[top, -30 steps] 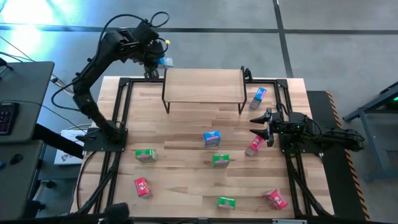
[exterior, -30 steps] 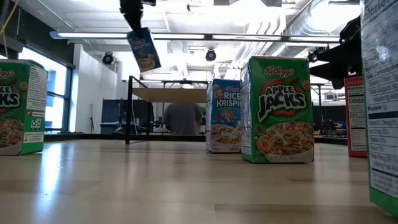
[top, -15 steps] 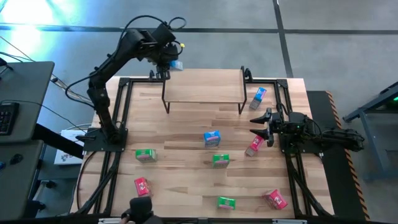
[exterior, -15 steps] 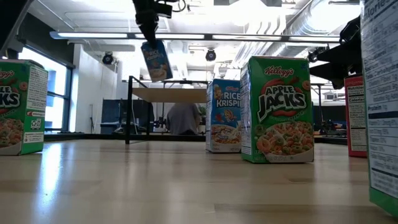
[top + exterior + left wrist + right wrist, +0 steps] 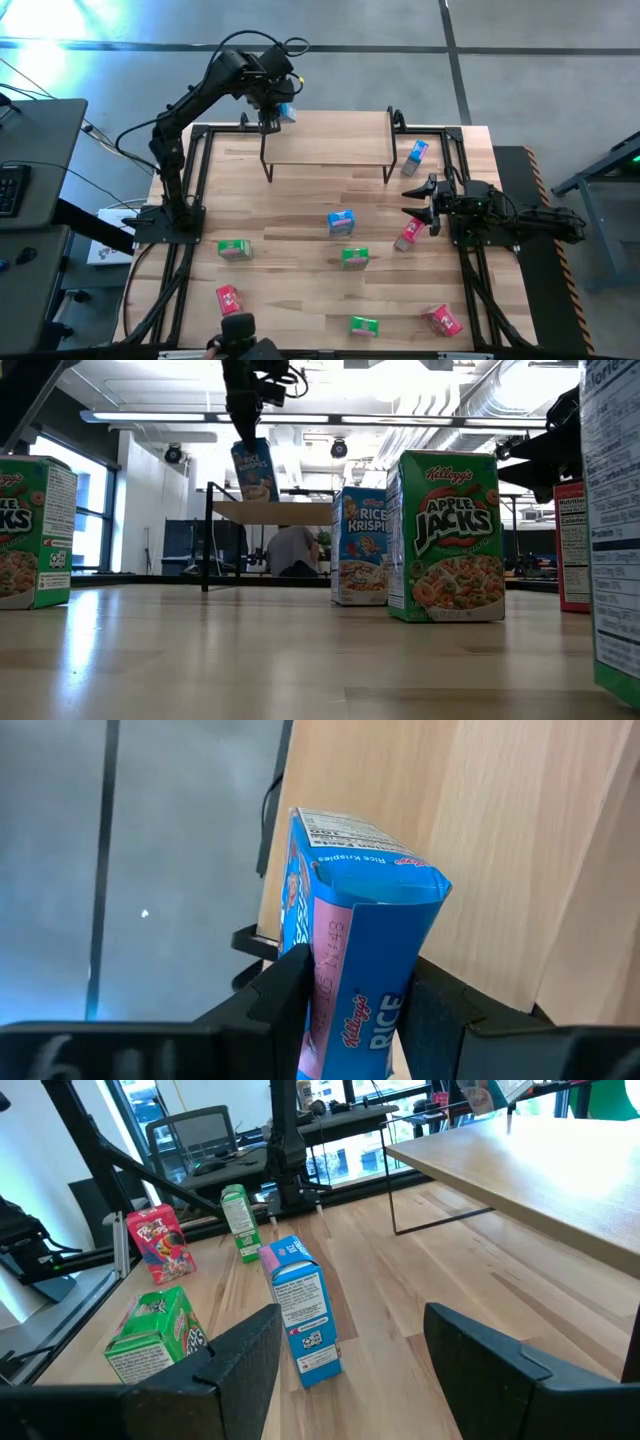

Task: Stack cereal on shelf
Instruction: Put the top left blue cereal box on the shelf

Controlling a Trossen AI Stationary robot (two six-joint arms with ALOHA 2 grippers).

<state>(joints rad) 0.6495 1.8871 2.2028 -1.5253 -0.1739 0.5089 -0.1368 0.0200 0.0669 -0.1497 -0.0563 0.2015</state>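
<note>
A blue cereal box (image 5: 352,935) hangs under my left gripper (image 5: 272,116), which is shut on it above the far left corner of the shelf (image 5: 328,140). In the low view the box (image 5: 255,470) floats tilted just above the shelf top (image 5: 270,512). My right gripper (image 5: 416,201) waits open and level at the table's right side, with nothing between its fingers (image 5: 245,1355). Loose boxes stand or lie on the table: blue ones (image 5: 341,221) (image 5: 415,152), green ones (image 5: 354,257) (image 5: 234,249) (image 5: 364,325), red ones (image 5: 408,233) (image 5: 229,300) (image 5: 441,320). My left gripper pinches the blue box between its two fingers (image 5: 287,995) at the box's upper end (image 5: 246,448). The fingers come from above, slanting down. The box hangs below them, tilted and lifted clear of the shelf and the table.
The shelf stands on thin black legs (image 5: 265,165) at the table's far middle. A black frame (image 5: 195,180) runs along the table's left and right sides. A dark object (image 5: 240,335) shows at the near edge. A person (image 5: 290,550) is in the room behind.
My left gripper has carried the blue box toward the table's right edge and downward, from beyond the table's far left corner to above the shelf's far left corner. The box stays hanging and tilted in the hold.
</note>
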